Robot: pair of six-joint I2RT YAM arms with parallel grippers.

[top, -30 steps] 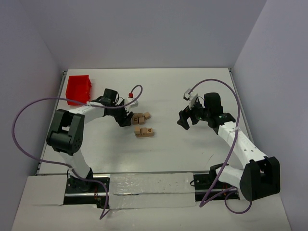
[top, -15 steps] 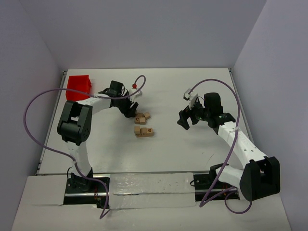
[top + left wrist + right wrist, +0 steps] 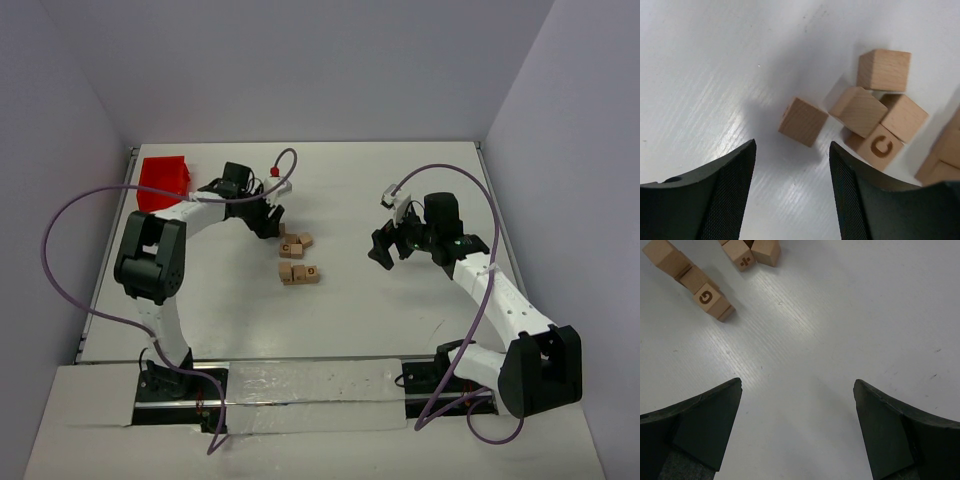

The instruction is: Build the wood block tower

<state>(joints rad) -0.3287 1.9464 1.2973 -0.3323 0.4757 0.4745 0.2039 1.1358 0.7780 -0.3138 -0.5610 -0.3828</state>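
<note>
The only legible writing is on the cubes. In the left wrist view, one light wooden cube shows a dark letter C, the C block (image 3: 881,147). In the right wrist view, another cube reads G, the G block (image 3: 707,297), and a third carries a plus sign, the plus block (image 3: 743,261). The G block is nearer the bases than the C block, and the plus block is in the C block's cluster.

Three other cubes (image 3: 860,111) crowd against the C block on its far side. I cannot tell whether any of them rests on another. A lone blank cube (image 3: 802,121) lies on the table (image 3: 380,320) just left of the C block, apart from it. More cubes are cut off at the frame edge to its right.

From above, the C block's cluster (image 3: 293,242) has a second cluster (image 3: 299,272) just nearer the bases.

The left arm bends at a raised elbow and runs right toward the C block. The left gripper (image 3: 270,222) tips down just up-left of the cluster. Its fingers (image 3: 725,195) are spread with nothing between them, and the lone cube sits just ahead of the gap.

The right arm reaches up from its base with its forearm pointing left. The right gripper (image 3: 382,252) is well right of the C block, with its fingers (image 3: 700,425) spread wide and empty above bare table.

The red bin (image 3: 163,183) sits well left of the C block and farther back.
</note>
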